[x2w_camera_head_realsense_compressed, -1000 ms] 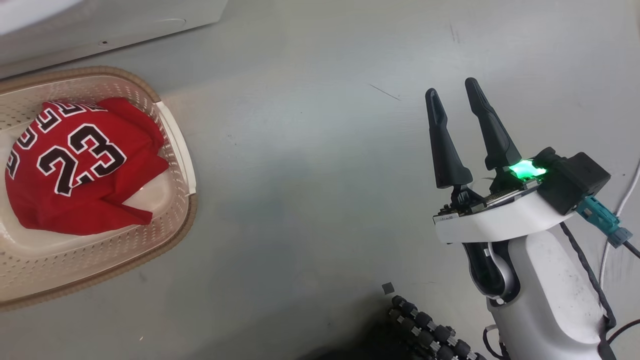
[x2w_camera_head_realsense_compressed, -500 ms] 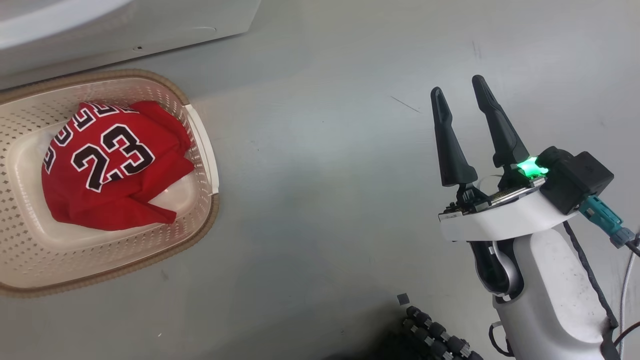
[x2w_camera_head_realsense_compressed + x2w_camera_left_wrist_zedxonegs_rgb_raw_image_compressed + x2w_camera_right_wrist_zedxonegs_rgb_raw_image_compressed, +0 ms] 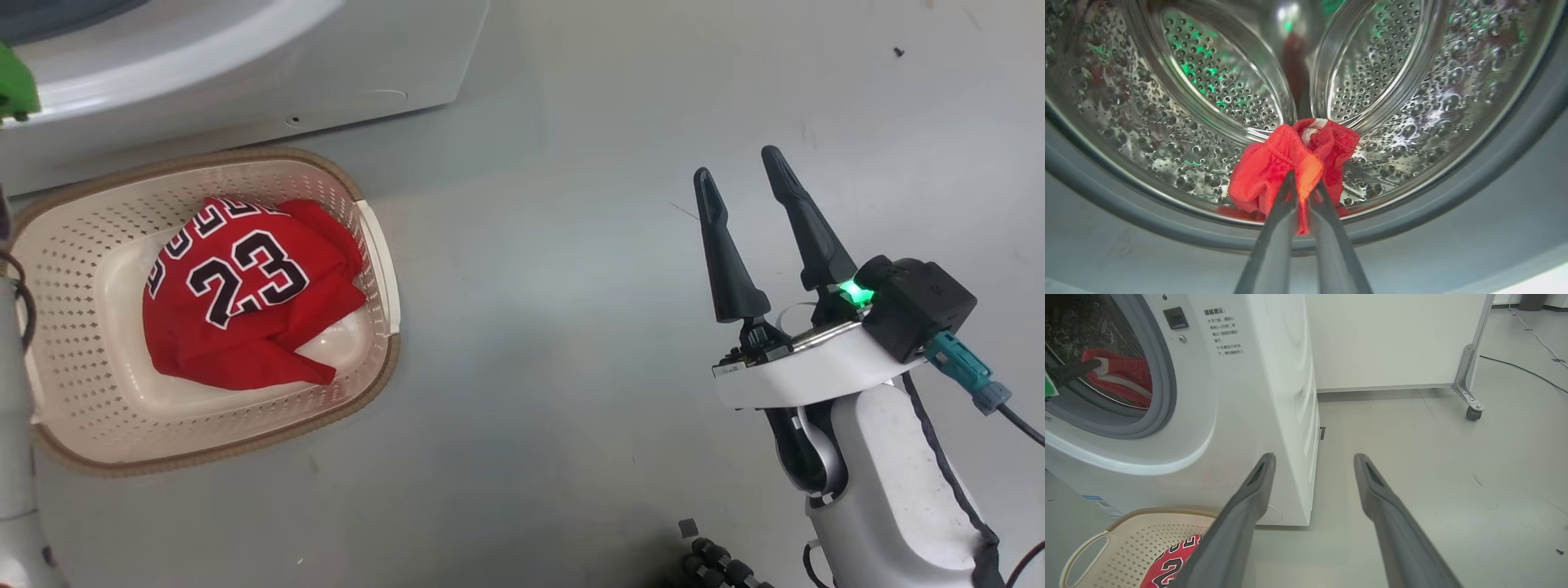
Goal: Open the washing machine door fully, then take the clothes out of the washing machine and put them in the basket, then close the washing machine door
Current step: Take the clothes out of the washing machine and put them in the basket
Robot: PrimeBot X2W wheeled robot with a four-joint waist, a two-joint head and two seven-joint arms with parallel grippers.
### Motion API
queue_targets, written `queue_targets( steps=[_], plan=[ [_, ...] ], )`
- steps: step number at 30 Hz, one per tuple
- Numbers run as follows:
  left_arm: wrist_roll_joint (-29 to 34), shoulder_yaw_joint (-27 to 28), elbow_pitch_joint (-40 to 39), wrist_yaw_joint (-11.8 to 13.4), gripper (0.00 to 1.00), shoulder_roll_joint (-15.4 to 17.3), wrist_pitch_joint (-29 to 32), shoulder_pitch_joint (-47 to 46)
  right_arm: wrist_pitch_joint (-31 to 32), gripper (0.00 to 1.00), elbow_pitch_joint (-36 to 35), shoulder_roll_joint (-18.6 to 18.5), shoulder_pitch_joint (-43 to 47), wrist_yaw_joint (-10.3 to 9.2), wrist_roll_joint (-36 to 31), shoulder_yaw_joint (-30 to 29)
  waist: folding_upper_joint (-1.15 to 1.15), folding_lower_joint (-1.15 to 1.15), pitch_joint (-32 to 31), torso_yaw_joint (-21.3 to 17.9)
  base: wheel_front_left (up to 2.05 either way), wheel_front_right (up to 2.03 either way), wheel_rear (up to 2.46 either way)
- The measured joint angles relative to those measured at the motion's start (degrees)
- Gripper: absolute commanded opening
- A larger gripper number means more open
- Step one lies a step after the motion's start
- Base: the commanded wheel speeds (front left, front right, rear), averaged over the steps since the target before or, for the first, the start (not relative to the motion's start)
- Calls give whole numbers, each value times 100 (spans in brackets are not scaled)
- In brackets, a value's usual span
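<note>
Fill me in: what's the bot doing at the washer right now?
It is unloading the washing machine. The left gripper reaches into the steel drum, its fingers shut on a red garment with white trim. A red jersey marked 23 lies in the basket on the floor in front of the washer. The right gripper is open and holds nothing, over the floor off to the side.
</note>
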Motion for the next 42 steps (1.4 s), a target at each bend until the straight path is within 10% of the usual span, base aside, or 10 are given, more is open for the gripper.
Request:
queue_targets(
  steps=[19,42],
  plan=[
    [102,-13,-552,44,0,-873,-1661,1829,1,100,311,-71,617,0,-324,126,0,0,-1181,365,0,0,0],
    [431,-24,-2119,67,0,-1021,-1855,2718,1,100,415,-109,1328,0,-477,216,0,0,-2510,644,0,0,0]
  ],
)
